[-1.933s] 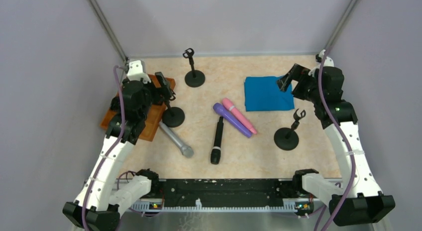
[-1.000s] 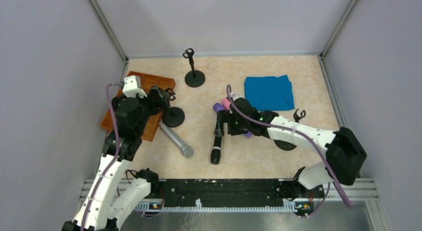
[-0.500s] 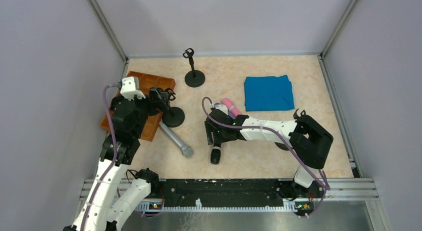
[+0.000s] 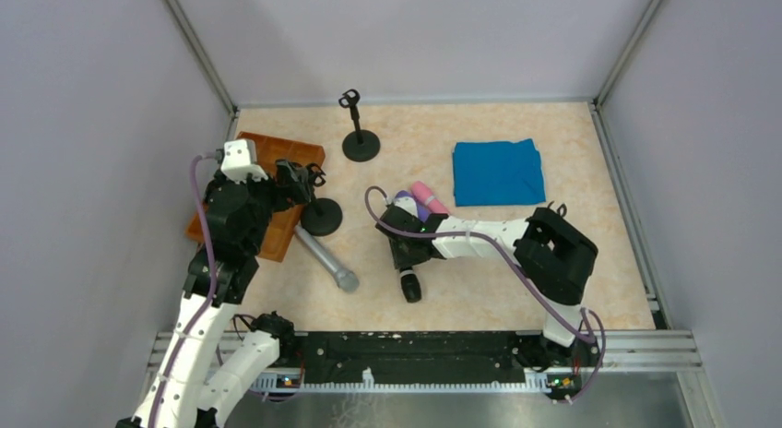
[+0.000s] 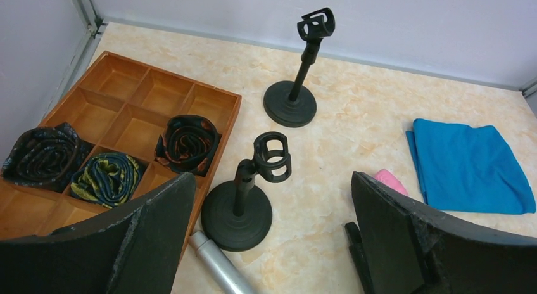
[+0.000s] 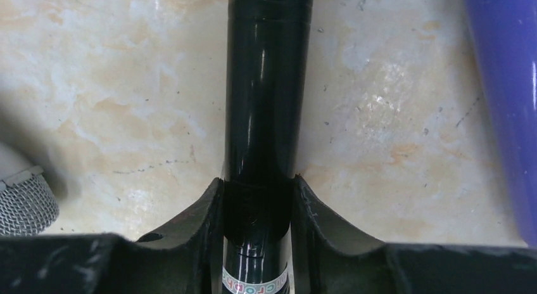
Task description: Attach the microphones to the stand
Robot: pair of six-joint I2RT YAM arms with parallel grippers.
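Since a moment ago the right tool [image 4: 404, 251] has been closing, and now its jaws are pressing on both sides of the black mic [image 6: 266, 85], gripping it on the body. The mic's head has also shifted a little to the right. This mic is lying on the tabletop [image 4: 479, 290] near the middle, with its head pointing toward the near edge. The purple mic [image 6: 506, 85] is lying just beside it, on the right in the wrist view, and the pink mic [image 4: 430, 196] is lying against the purple one. The silver mic [image 4: 325, 257] is lying apart to the left, with its tail near the base of the left stand [image 4: 321, 216]. The left tool [image 5: 272, 180] is hovering wide open above the right part of the tray [image 5: 171, 73], holding nothing and facing this stand. The back stand [image 4: 360, 144] is standing upright near the far wall. The right stand [image 4: 554, 209] is mostly hiding behind the right arm; only its clip is showing. A blue cloth [image 4: 498, 172] is lying flat at the far right.
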